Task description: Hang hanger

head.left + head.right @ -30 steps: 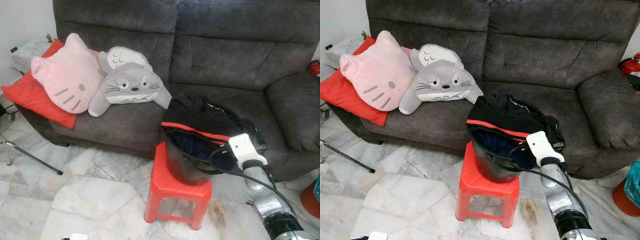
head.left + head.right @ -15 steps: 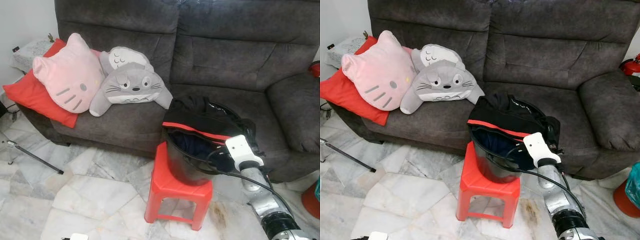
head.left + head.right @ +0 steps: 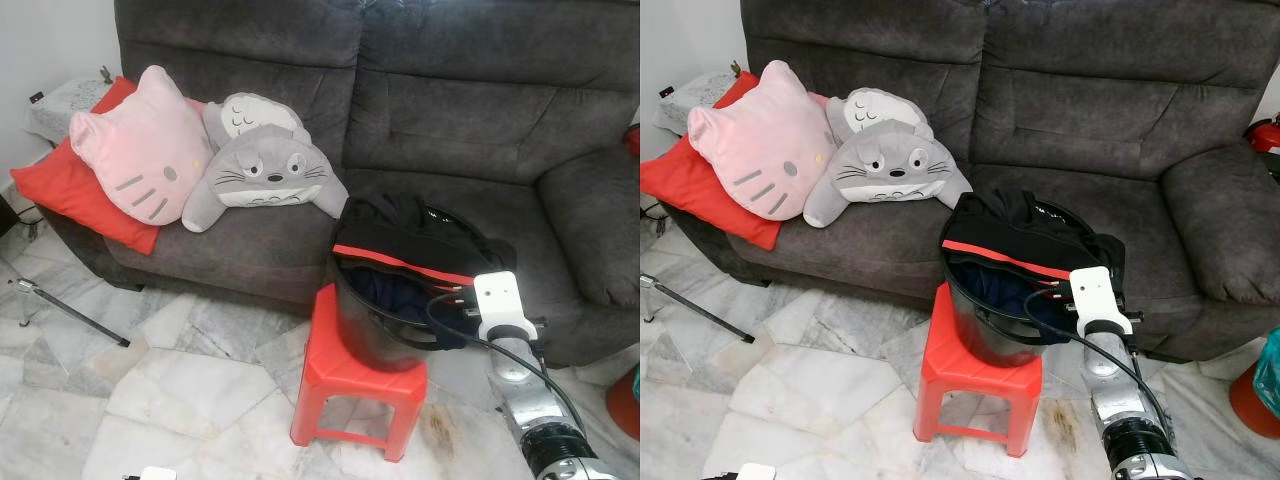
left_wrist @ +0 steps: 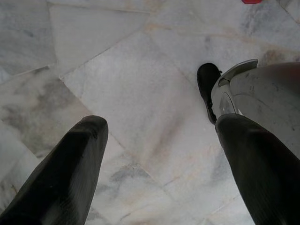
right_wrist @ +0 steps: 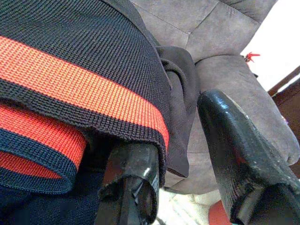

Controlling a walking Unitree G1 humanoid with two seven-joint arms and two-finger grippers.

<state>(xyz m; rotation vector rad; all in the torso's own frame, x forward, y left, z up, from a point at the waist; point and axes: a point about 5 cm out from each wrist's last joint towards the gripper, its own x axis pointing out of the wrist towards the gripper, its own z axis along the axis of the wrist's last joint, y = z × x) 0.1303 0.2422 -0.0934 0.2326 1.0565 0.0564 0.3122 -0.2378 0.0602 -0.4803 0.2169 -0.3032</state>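
- A black glossy bucket (image 3: pixel 375 335) stands on a red plastic stool (image 3: pixel 355 385), just in front of the grey, coarse-woven sofa (image 3: pixel 450 110).
- Dark knitted clothing with an orange-red band (image 5: pixel 79 79) drapes over the bucket's rim.
- The right pincer (image 5: pixel 180 157) sits at that rim, parted, one finger tucked under the banded hem.
- The left pincer (image 4: pixel 159 164) hangs spread and empty over the marble floor (image 4: pixel 117 70).
- No hanger or writing can be made out.

A marble floor (image 3: pixel 180 380) holds a red stool (image 3: pixel 358 385) against the front edge of a grey sofa (image 3: pixel 450 120); a black bucket (image 3: pixel 375 335) sits on the stool.
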